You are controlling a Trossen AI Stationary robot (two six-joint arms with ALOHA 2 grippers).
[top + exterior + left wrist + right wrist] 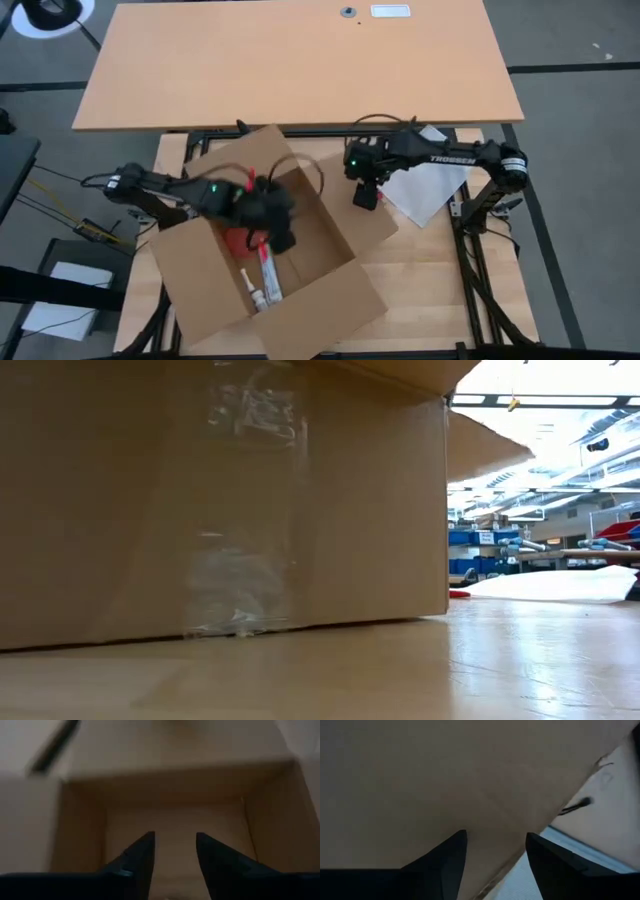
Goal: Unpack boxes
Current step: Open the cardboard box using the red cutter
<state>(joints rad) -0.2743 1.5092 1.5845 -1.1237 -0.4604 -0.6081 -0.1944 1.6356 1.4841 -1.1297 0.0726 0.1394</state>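
Carton [300, 255] open overhead, tape strip [240, 510] low

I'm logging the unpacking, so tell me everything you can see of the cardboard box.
The cardboard box is a brown carton standing on the wooden table, skewed to its edges, all four flaps folded outward. A clear tape strip runs down one outer wall. Inside lie a red item and white and red packaged pieces. The left tool, open, is above its opening; the right tool, open, hangs over its right flap.
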